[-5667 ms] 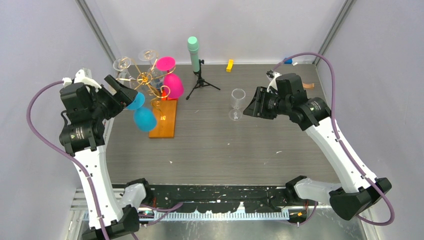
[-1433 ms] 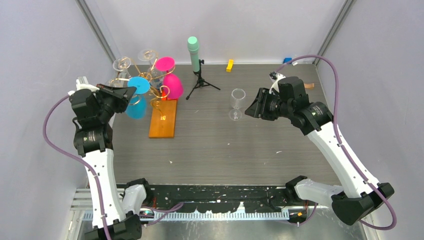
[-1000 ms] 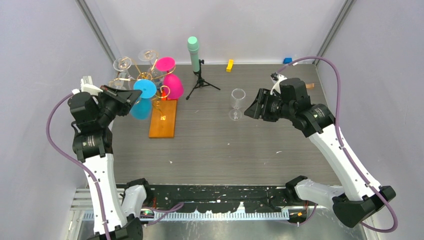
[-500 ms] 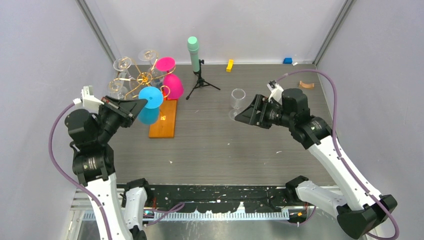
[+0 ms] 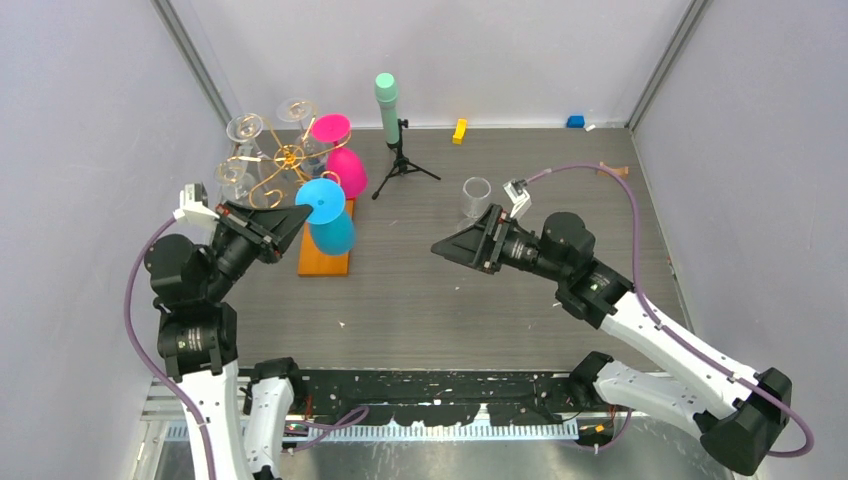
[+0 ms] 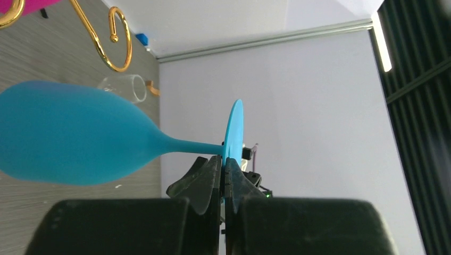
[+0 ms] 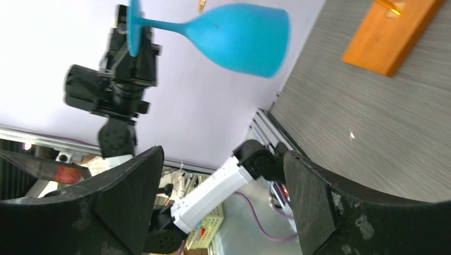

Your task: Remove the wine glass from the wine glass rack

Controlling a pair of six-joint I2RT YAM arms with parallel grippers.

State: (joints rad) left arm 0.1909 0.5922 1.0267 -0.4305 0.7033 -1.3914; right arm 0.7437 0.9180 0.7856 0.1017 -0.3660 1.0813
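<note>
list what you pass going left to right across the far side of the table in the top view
wine glass rack → mint-green cylinder → yellow block → blue block

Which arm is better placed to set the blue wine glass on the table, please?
Left: the left end effector grips the blue wine glass by its foot; the right end effector is open.

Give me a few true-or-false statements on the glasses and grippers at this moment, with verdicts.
1. The left gripper is shut on the foot of the blue wine glass. True.
2. The blue wine glass hangs on the wine glass rack. False: the left gripper holds it clear of the rack.
3. The right gripper is open and empty. True.
4. The rack holds no pink wine glass. False: a pink wine glass hangs there.
</note>
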